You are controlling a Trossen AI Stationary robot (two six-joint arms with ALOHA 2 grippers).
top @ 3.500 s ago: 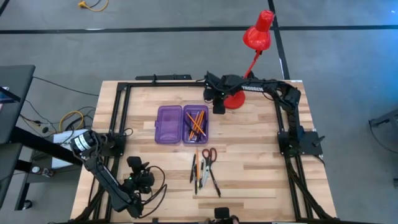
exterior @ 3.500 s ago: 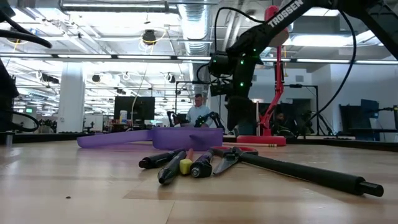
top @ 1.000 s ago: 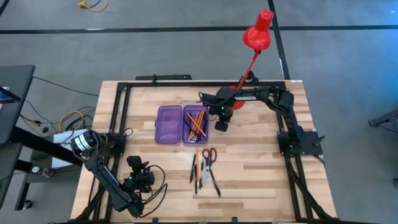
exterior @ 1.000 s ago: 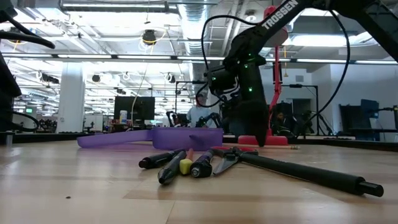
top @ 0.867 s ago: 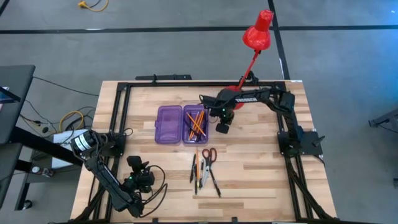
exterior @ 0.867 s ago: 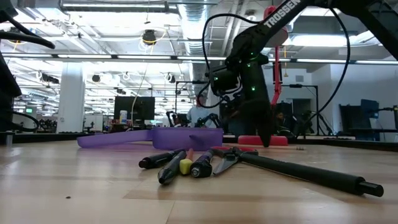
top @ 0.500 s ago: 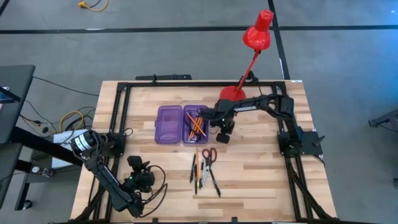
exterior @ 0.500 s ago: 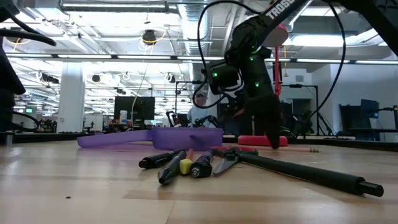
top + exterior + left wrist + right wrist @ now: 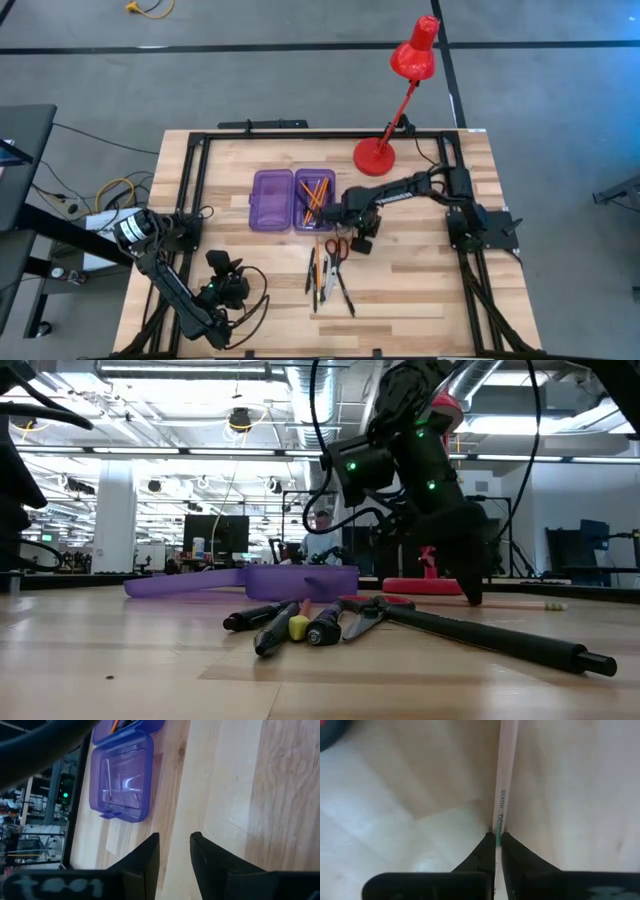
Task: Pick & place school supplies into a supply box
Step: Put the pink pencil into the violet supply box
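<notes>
The purple supply box lies open mid-table, and its right half holds several orange pencils. Red-handled scissors and dark pens lie on the wood nearer the front edge. My right gripper is low over the table just right of the scissors, shut on a thin pencil. At the front left, my left gripper is open with nothing between its fingers, and the box is ahead of it. My right gripper pinches the pencil's shaft between its two fingertips, just below the printed lettering. The fingers point down at the table and lie across the pencil. The pencil runs on past the fingertips close to the wood; whether it is lifted clear I cannot tell.
A red desk lamp stands with its round base at the table's far side, its head beyond the edge. Black frame rails run along the table's sides. Bare wood lies right of the pens.
My right gripper has moved from beside the lamp base toward the table's near edge and now stands next to the scissors, having shut on the pencil. The pencil has travelled with it. The box, scissors and pens have not moved.
</notes>
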